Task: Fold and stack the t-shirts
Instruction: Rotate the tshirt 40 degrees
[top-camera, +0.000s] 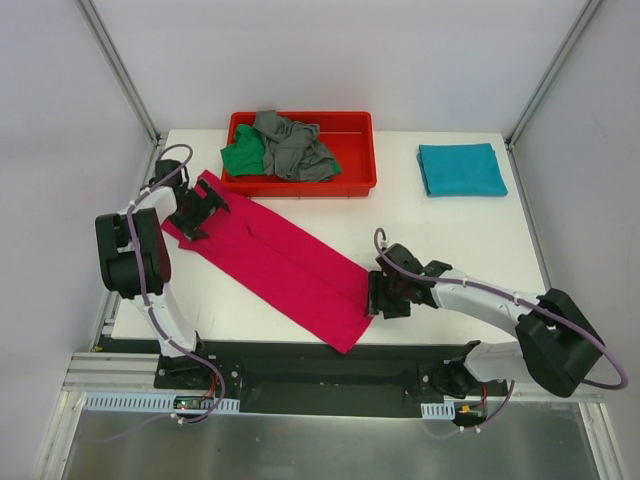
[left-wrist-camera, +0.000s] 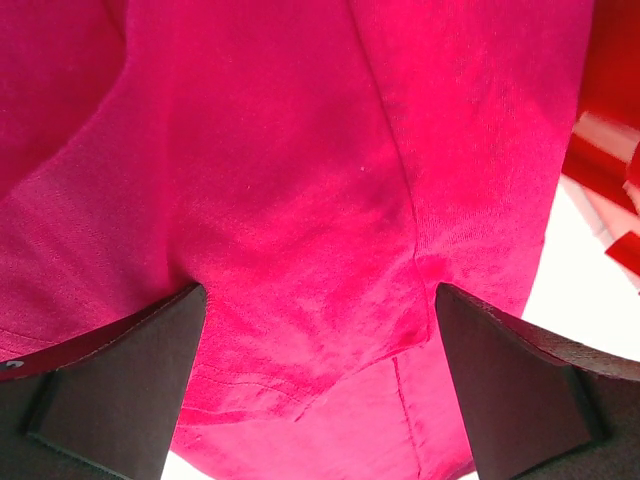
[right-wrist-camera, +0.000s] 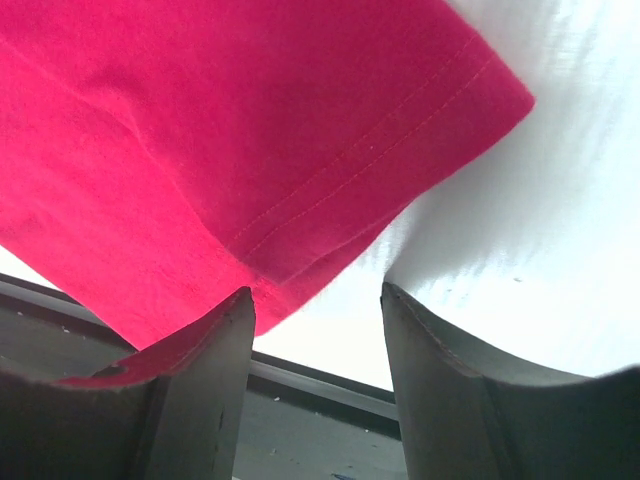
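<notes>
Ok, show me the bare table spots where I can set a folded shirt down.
Widest bare table: below the teal shirt, right of the pink shirt, above the right arm. A smaller strip lies between the red tray and the teal shirt. Crowded: the left side, covered by the pink shirt and left pincer.

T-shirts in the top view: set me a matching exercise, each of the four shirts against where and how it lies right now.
Things:
1. magenta-pink t-shirt
2. teal t-shirt
3. green t-shirt
4. grey t-shirt

Places:
A. crumpled, middle of the red tray
B. folded, far right of the table
C. flat in a long diagonal strip on the table
D. crumpled, left end of the red tray

Pairs: 1-C, 2-B, 3-D, 4-A
</notes>
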